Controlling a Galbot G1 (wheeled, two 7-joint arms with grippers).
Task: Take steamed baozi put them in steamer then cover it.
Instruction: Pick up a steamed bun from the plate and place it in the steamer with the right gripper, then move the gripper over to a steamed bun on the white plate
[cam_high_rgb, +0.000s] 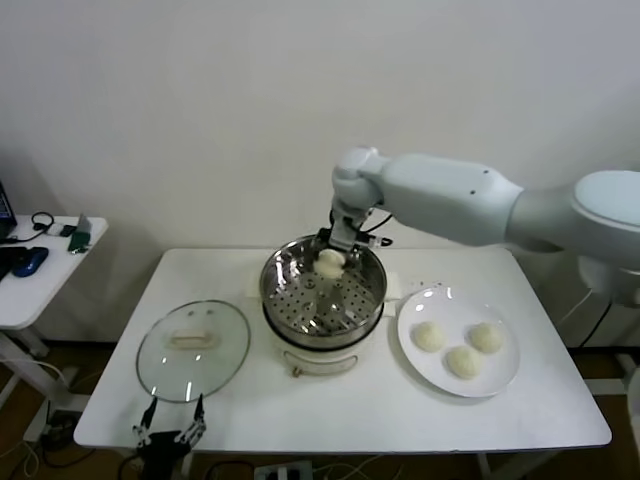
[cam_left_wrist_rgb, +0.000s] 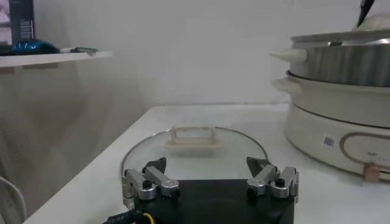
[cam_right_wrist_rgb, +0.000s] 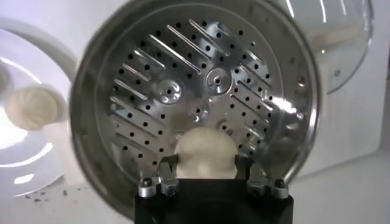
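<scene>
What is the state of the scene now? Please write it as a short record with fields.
right gripper: shut on one baozi, above the far side of the steamer
steamer tray: perforated, no bun lying on it
plate: right of the steamer, three baozi on it
cover: flat on the table, left of the steamer, handle up
left gripper: open, at the table's near edge by the cover, idle
task stage: first bun being placed, cover not yet on

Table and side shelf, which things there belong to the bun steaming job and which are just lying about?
Job: steamer; bun in right claw; three buns on plate; lid; left claw by lid.
Lying about: looped black cable, blue object on side table.
</scene>
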